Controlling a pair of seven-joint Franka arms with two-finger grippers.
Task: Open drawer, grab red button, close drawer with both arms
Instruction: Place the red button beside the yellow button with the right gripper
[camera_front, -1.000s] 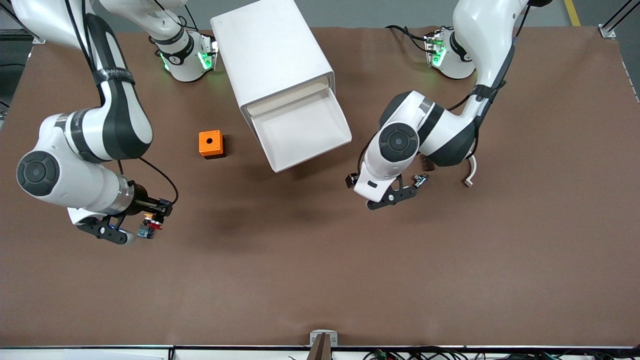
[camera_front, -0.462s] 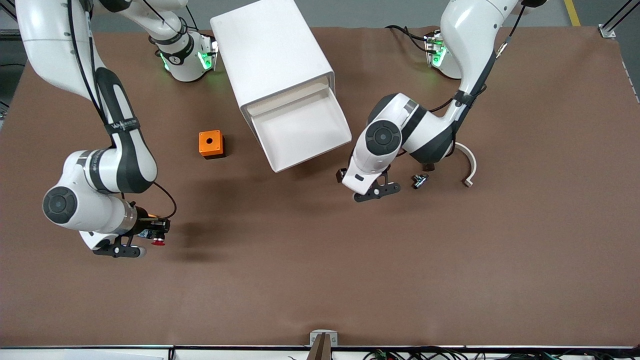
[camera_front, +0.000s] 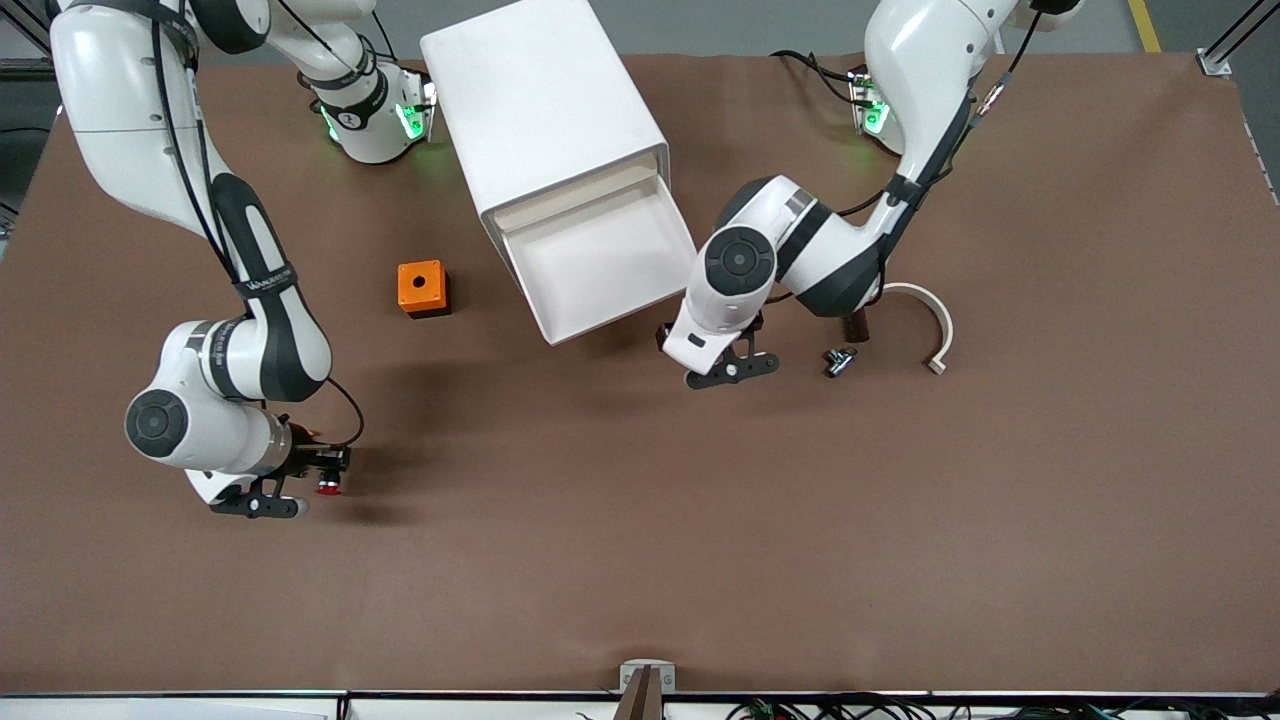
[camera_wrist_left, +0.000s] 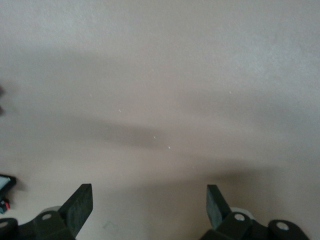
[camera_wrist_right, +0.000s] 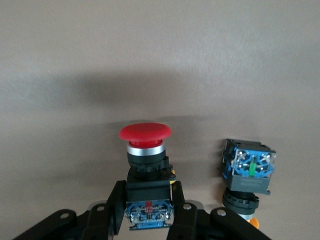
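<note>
The white cabinet (camera_front: 545, 100) stands at the back middle of the table, with its drawer (camera_front: 600, 262) pulled out and nothing showing in it. My right gripper (camera_front: 322, 472) (camera_wrist_right: 148, 200) is low over the table toward the right arm's end. It is shut on the black body of the red-capped button (camera_front: 327, 488) (camera_wrist_right: 145, 132). My left gripper (camera_front: 728, 372) (camera_wrist_left: 148, 207) is open over bare table beside the drawer's front corner, with nothing between its fingers.
A yellow-orange-capped button with a blue-grey base (camera_wrist_right: 248, 170) is close beside the held one. An orange cube with a hole (camera_front: 421, 287) sits beside the drawer. A small metal part (camera_front: 838, 359) and a white curved piece (camera_front: 935, 325) lie near the left arm.
My right arm has carried the red button toward the front camera and lower. My left gripper has moved from beside the small metal part toward the drawer's front corner.
</note>
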